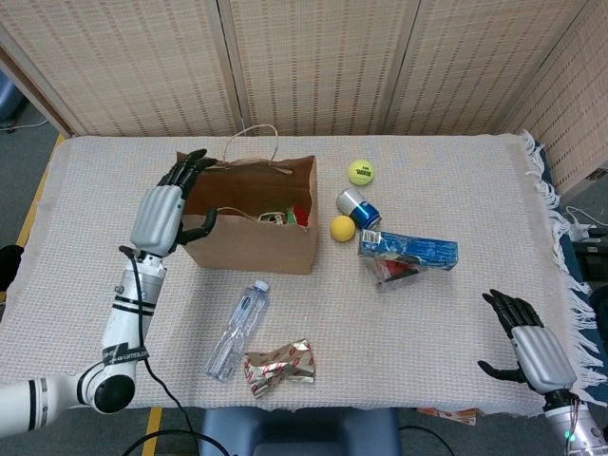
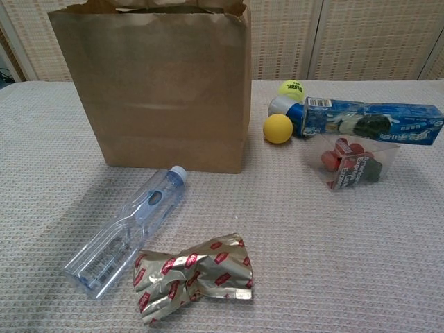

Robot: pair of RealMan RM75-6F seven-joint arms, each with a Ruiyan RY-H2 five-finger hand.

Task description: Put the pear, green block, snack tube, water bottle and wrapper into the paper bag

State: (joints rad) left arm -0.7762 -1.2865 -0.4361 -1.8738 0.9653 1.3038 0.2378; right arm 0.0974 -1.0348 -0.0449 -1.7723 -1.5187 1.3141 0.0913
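Note:
The brown paper bag (image 1: 256, 242) (image 2: 166, 90) stands upright at the back left. Through its open top I see something red (image 1: 302, 214) and a small greenish-white shape (image 1: 275, 218); the rest of its contents are hidden. My left hand (image 1: 161, 217) hovers just left of the bag's rim, fingers apart and holding nothing. The clear water bottle (image 1: 237, 330) (image 2: 128, 232) lies on the cloth in front of the bag. The crumpled silver and red wrapper (image 1: 280, 365) (image 2: 194, 279) lies beside the bottle's base. My right hand (image 1: 528, 348) hovers open at the near right edge, far from everything.
Right of the bag lie a tennis ball (image 1: 360, 172) (image 2: 292, 89), a yellow ball (image 1: 342, 228) (image 2: 278, 128), a tipped can (image 1: 355, 203) (image 2: 283, 107), a blue box (image 1: 408, 250) (image 2: 371, 121) and a clear tub of red pieces (image 1: 393, 271) (image 2: 354, 163). Folding screens stand behind the table.

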